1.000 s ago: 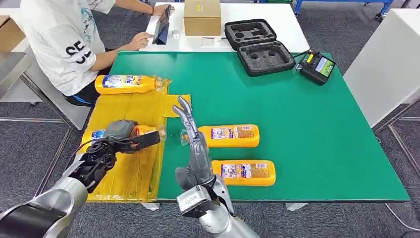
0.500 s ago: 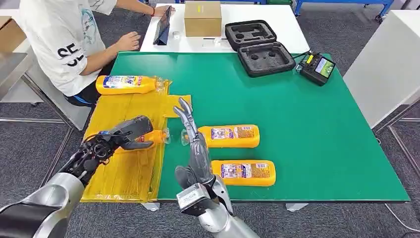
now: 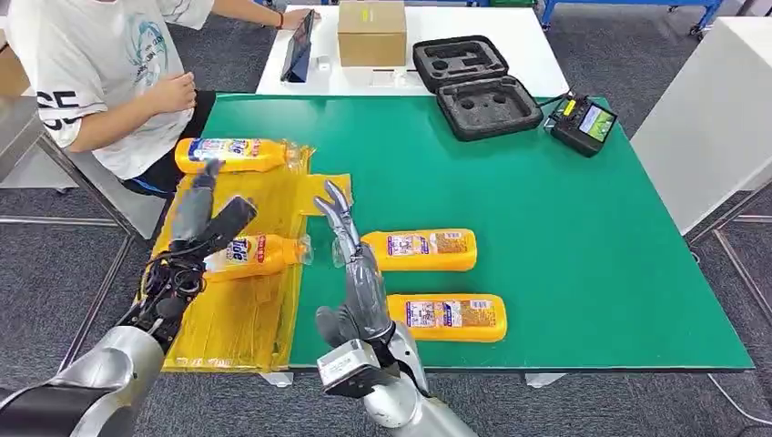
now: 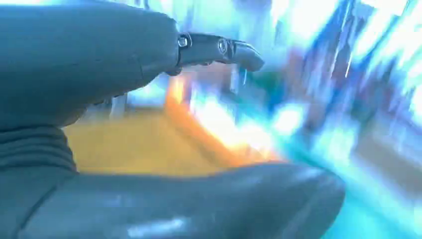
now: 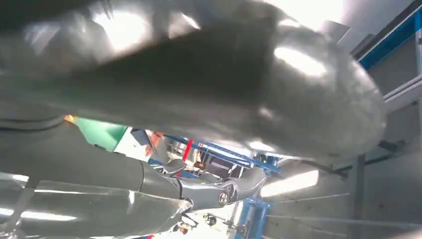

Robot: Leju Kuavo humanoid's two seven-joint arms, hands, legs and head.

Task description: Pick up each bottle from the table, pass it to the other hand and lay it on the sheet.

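Two orange bottles lie on the yellow sheet (image 3: 248, 197): one at its far edge (image 3: 232, 155), and one near the middle (image 3: 258, 255) with its cap toward the green table. My left hand (image 3: 206, 218) is raised just over that middle bottle's base end, fingers spread and holding nothing. In the blurred left wrist view the hand (image 4: 149, 114) is spread over an orange streak. My right hand (image 3: 352, 264) stands upright and empty at the sheet's right edge. Two more orange bottles (image 3: 423, 249) (image 3: 451, 316) lie on the green table (image 3: 564, 237) just right of it.
A person in a white shirt (image 3: 100, 64) sits at the table's far left corner, close to the far bottle. A black foam case (image 3: 478, 86), a controller (image 3: 583, 123) and a cardboard box (image 3: 371, 32) stand at the back.
My left hand has let go of the bottle on the sheet, opened its fingers and lifted toward the far side. The person has drawn an arm back from the tablet. My right hand has barely moved.
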